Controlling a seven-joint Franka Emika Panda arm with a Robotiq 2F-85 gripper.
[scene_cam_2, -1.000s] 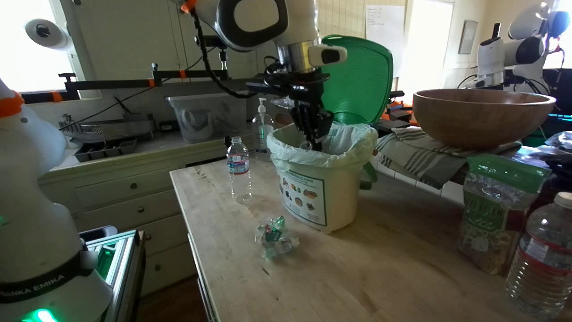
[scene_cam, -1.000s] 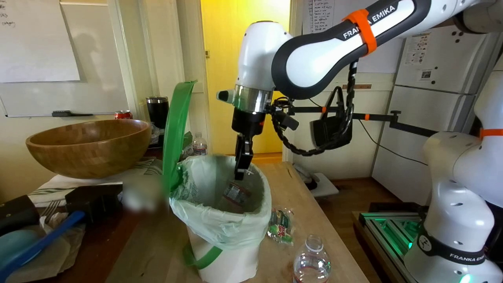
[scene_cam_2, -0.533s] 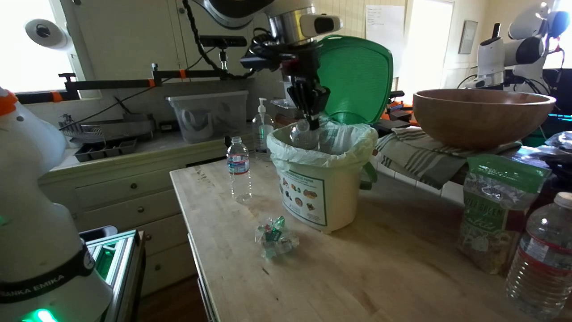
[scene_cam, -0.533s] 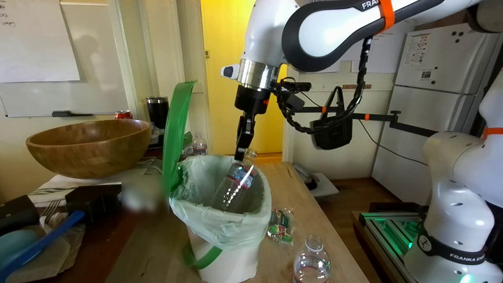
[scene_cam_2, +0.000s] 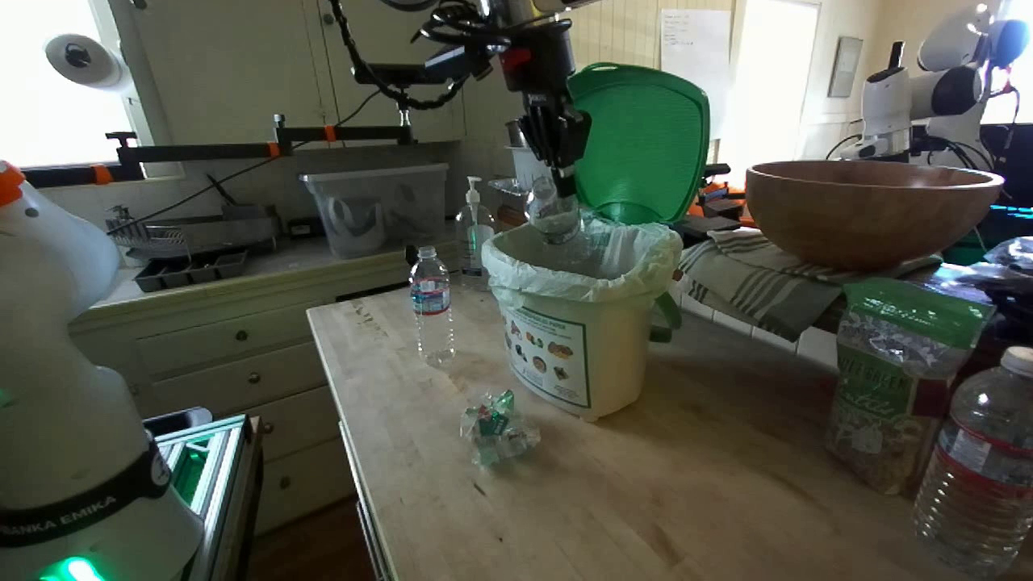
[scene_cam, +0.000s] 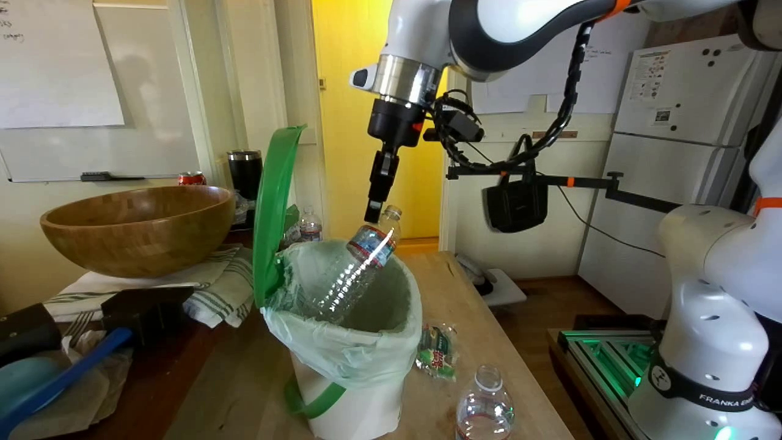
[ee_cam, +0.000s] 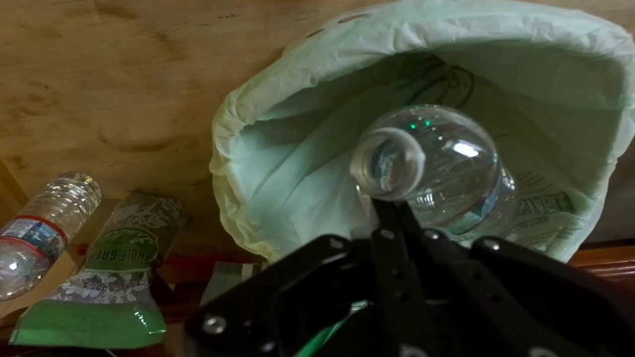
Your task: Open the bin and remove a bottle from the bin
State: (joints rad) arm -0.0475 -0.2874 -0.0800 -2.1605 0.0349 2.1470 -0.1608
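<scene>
Clear bottles, plastic-lined bin (scene_cam: pixel 363 403)

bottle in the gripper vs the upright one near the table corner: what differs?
Pose: the held bottle leans; the upright bottle stands straight.
Support: the closed gripper holds up the held bottle; the table carries the upright bottle.
Place: the held bottle's lower end is inside the bin; the upright bottle is wholly outside it.
Shared: both are clear plastic with a printed label band showing blue and red.
</scene>
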